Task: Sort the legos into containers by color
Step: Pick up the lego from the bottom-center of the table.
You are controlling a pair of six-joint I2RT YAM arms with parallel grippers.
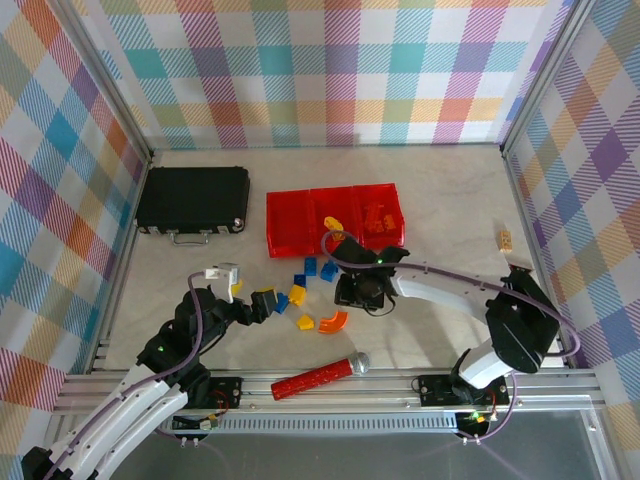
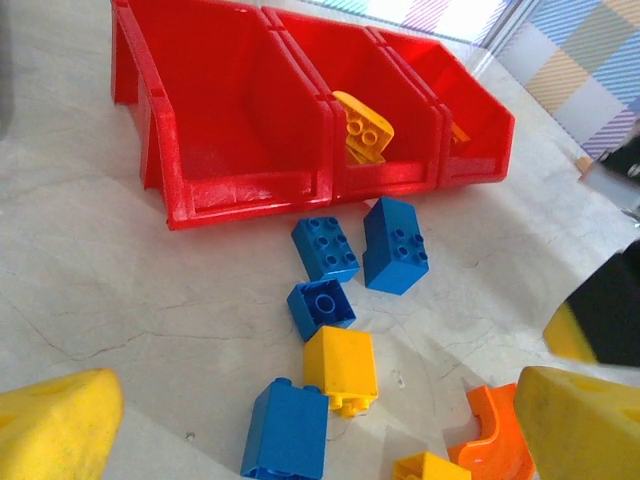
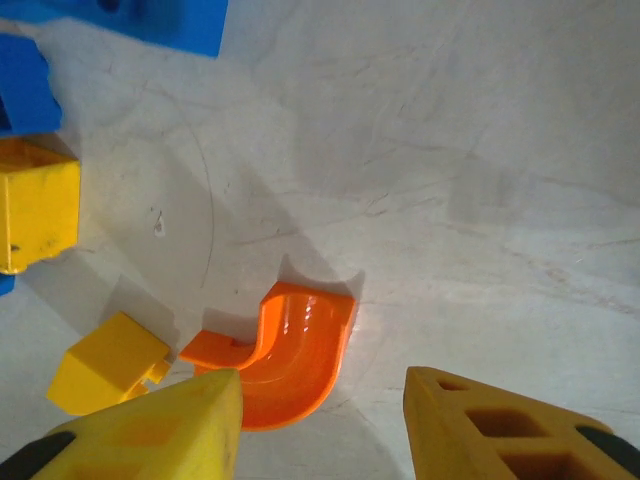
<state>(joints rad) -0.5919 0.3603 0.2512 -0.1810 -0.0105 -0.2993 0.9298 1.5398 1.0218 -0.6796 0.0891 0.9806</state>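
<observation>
The three joined red bins stand mid-table. The left one is empty, the middle holds a yellow brick, and the right holds orange pieces. In front lie loose legos: blue bricks, yellow bricks and an orange arch. My left gripper is open just left of the pile, holding nothing. My right gripper is half open, low over the table, with the arch just ahead of its left finger.
A flat black case lies at the back left. A red stick with a silver tip rests near the front rail. A small tan block sits by the right wall. Bare table lies right of the bins.
</observation>
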